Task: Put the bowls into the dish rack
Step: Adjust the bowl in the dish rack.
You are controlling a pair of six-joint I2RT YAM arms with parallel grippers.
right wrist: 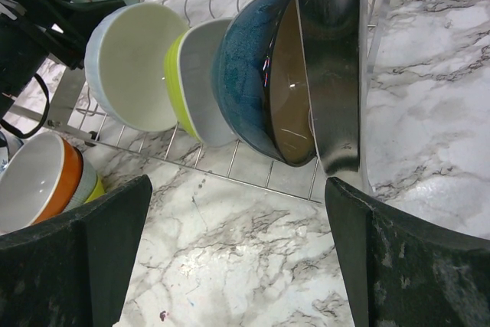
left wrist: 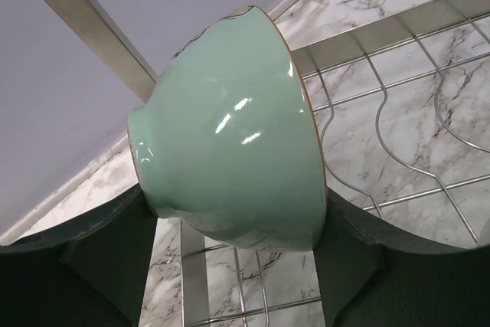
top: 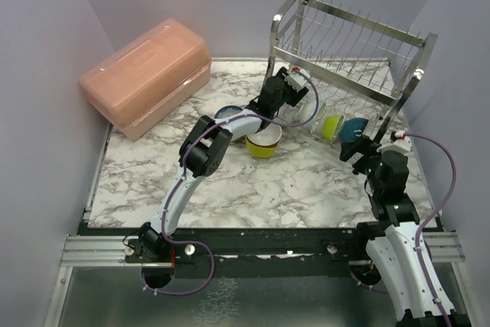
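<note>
My left gripper (top: pixel 293 86) is shut on a mint green bowl (left wrist: pixel 230 135), held on its side over the wire shelf (left wrist: pixel 383 151) at the left end of the steel dish rack (top: pixel 348 40). A cream bowl (right wrist: pixel 126 67), a lime bowl (right wrist: pixel 187 82) and a teal bowl (right wrist: pixel 253 74) stand on edge in the rack's lower tier. My right gripper (right wrist: pixel 237 197) is open and empty, just in front of the rack by its front right post (right wrist: pixel 329 67). A nested stack of orange, pale green and yellow bowls (top: pixel 264 143) and a blue-and-white bowl (top: pixel 227 112) sit on the table.
A pink plastic lidded box (top: pixel 145 74) stands at the back left. The table is marble-patterned (top: pixel 306 181), with walls close on the left, back and right. The left arm (top: pixel 207 147) stretches across the middle of the table.
</note>
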